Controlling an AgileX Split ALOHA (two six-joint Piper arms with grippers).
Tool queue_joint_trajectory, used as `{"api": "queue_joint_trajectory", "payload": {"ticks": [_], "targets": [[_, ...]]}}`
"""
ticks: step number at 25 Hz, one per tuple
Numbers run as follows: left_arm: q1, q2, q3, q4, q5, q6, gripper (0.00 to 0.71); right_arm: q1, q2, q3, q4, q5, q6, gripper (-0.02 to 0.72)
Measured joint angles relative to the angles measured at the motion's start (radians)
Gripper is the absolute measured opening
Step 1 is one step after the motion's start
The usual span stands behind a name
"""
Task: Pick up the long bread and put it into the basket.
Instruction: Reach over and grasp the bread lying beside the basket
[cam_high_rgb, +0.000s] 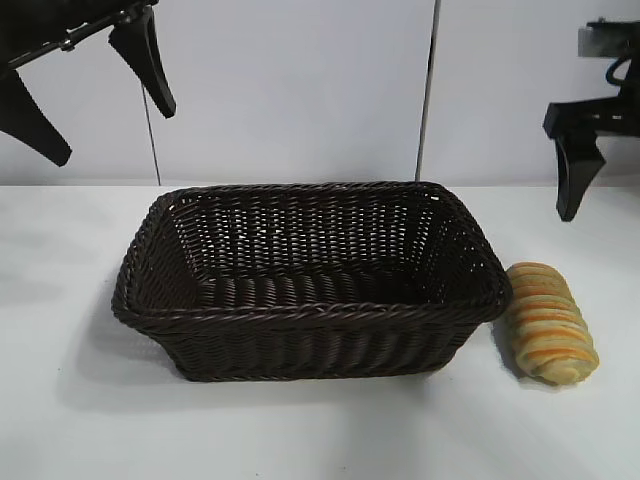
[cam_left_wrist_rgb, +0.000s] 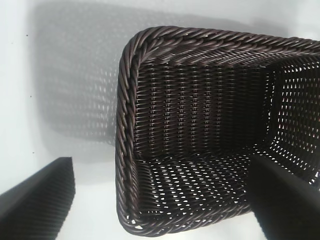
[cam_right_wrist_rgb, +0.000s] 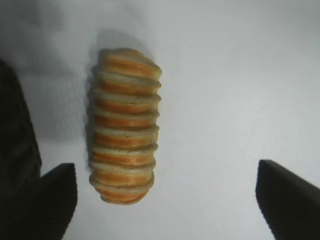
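Bread (cam_high_rgb: 551, 322) lies on the table (cam_high_rgb: 80, 420) at lower right of the exterior frame, just beside your basket (cam_high_rgb: 310, 315), outside its rim. Your right gripper (cam_right_wrist_rgb: 165, 200) hangs above the loaf, spread wide, gripping nothing. Your left gripper (cam_high_rgb: 90, 95), upper left, is also open and empty, over the basket's end.
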Motion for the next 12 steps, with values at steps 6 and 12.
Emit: {"api": "queue_joint_trajectory", "payload": {"ticks": [6,12], "targets": [[0.000,0.000,0.000,-0.001,-0.001,0.000,0.669,0.000,0.003,0.068,0.001,-0.143,0.000,0.696],[0.000,0.000,0.000,-0.001,-0.001,0.000,0.669,0.000,0.065,0.089,0.005,-0.202,0.000,0.694]]}}
